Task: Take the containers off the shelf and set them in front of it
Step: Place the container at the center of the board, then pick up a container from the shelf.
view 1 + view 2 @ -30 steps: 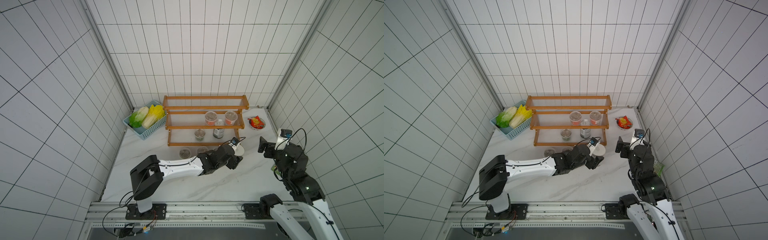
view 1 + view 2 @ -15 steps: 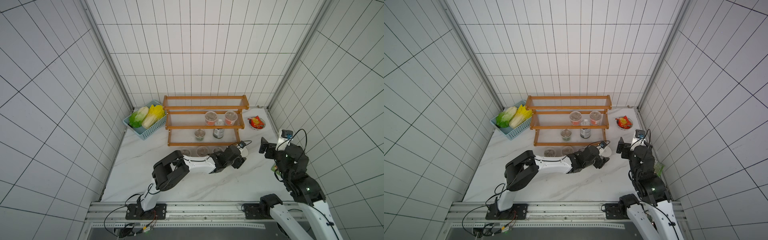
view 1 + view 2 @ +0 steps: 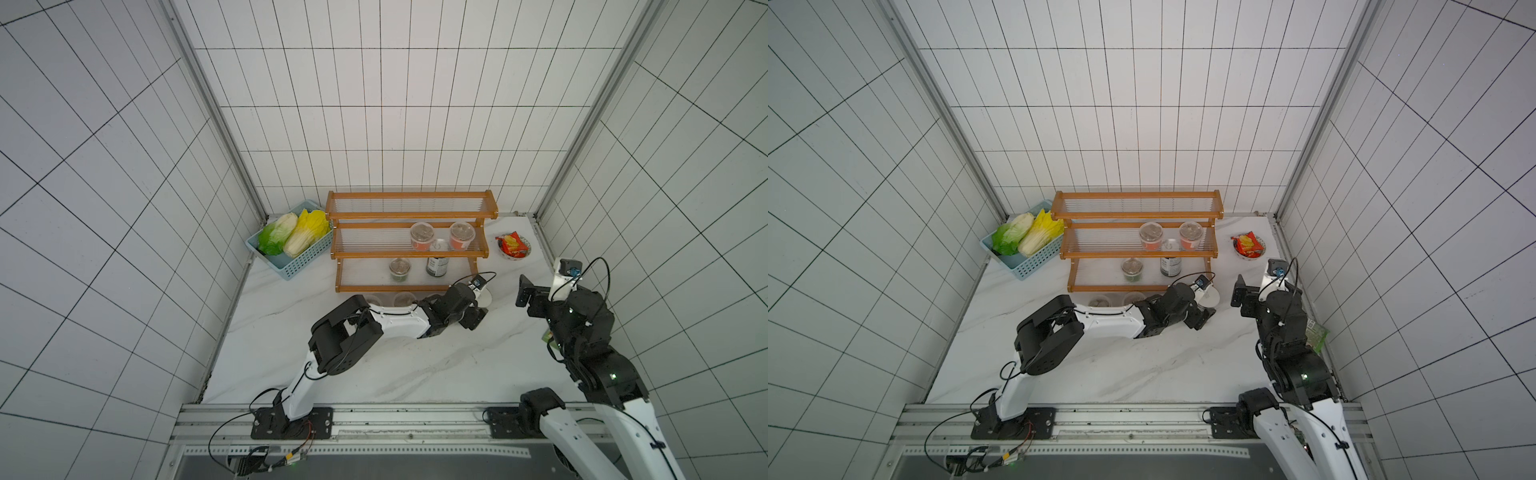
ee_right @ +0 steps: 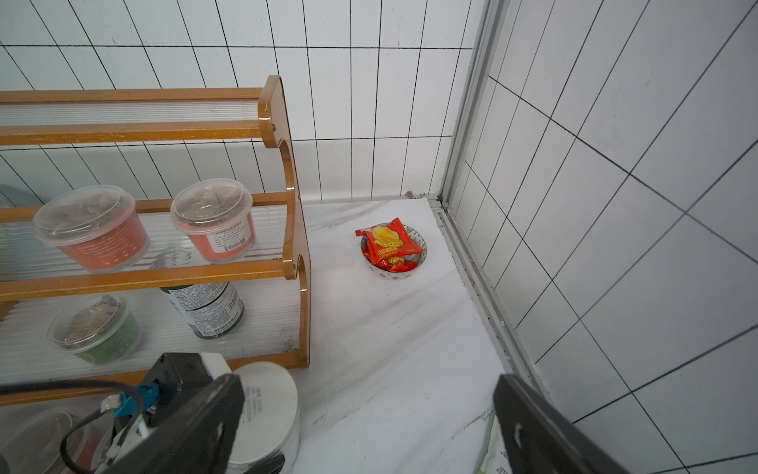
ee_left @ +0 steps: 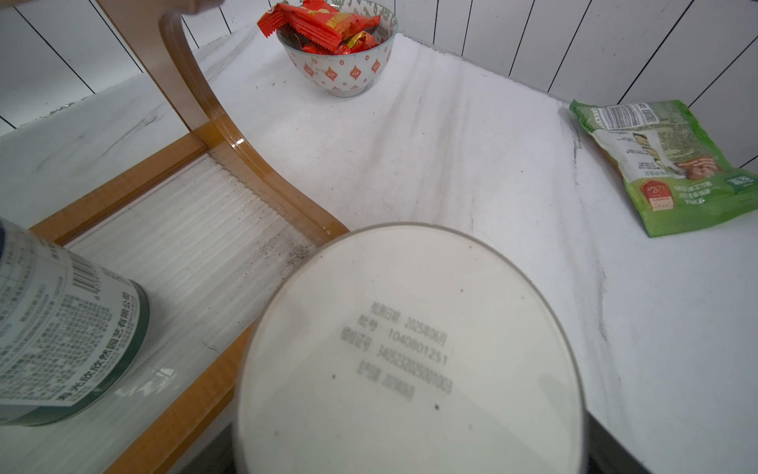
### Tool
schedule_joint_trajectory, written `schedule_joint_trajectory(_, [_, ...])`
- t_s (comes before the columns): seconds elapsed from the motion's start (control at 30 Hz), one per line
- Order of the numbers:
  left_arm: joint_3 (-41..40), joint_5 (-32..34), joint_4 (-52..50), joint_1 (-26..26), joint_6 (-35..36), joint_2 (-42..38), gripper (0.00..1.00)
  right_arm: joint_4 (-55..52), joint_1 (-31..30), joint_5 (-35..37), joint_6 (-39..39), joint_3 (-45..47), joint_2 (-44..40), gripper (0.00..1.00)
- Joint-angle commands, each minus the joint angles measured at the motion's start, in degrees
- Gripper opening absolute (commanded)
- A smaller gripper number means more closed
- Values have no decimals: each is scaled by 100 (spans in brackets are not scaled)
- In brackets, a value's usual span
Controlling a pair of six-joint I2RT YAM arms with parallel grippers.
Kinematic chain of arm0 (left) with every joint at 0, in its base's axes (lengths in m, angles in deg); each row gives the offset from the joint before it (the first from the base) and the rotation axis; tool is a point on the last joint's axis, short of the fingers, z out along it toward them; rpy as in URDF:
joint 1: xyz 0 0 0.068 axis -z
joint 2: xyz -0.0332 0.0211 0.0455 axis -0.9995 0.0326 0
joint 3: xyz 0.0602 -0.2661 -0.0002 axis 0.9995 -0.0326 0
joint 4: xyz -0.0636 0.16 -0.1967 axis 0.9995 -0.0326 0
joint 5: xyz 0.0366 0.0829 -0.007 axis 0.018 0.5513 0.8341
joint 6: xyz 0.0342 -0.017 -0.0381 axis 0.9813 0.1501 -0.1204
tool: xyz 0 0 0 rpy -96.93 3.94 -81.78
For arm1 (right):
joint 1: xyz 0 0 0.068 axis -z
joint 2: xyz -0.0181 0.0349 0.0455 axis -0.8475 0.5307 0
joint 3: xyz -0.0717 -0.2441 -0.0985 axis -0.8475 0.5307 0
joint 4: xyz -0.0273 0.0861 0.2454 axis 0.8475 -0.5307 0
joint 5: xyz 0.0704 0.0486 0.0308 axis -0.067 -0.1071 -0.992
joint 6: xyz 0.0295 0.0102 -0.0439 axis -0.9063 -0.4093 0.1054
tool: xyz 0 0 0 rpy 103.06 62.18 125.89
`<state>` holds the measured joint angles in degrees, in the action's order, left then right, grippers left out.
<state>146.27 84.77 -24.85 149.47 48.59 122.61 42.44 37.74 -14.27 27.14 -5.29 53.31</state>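
Jaws on the right gripper [image 4: 369,410] gape wide and empty, probably parked clear until its turn. Whether the left gripper [image 3: 473,311] grips the white-lidded jar [image 3: 483,297], upright just before the shelf [image 3: 409,215], cannot be told. Beyond, red cups [image 3: 422,237], a green cup [image 3: 400,269] and a dark jar [image 3: 437,266] sit on the tiers.

Soft, even light from above fills both top views; the back wall [image 3: 382,124] is brightest at its middle, the corners greyer. Shadows on the table [image 3: 415,374] are faint. Tiles stretch toward the picture edges. In the left wrist view the white-lidded jar [image 5: 410,349] looms blurred, and a small glint sits on the shelf [image 5: 240,141] frame.
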Motion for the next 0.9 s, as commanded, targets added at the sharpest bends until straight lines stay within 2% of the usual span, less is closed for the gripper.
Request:
schedule_joint_trajectory(0.0, [18,-109,185,-4,51,-239,89,164,65,-100,46,69,42,99])
schedule_joint_trajectory(0.17, [-248,-81,18,18,56,-909,98,225,65,-425,-14,-21,163,99])
schedule_joint_trajectory(0.27, [-511,-61,-71,9,39,-1352,98,239,64,-725,17,-119,236,99])
schedule_joint_trajectory(0.4, [-855,0,-721,-8,-110,-2149,98,489,61,-1552,88,-206,358,99])
schedule_joint_trajectory(0.57, [-1529,-105,-1773,-251,-489,-3304,98,895,63,-2742,42,-419,922,99])
schedule_joint_trajectory(0.67, [-1992,-199,-2204,-632,-704,-4029,98,1321,25,-3357,-166,-554,1508,99])
schedule_joint_trajectory(0.73, [-2321,-426,-2390,-1063,-858,-4535,98,1658,-140,-3531,-283,-664,1982,99])
schedule_joint_trajectory(0.87, [-2884,-596,-2441,-1744,-934,-5321,99,2016,-846,-3010,-146,-1073,2916,99])
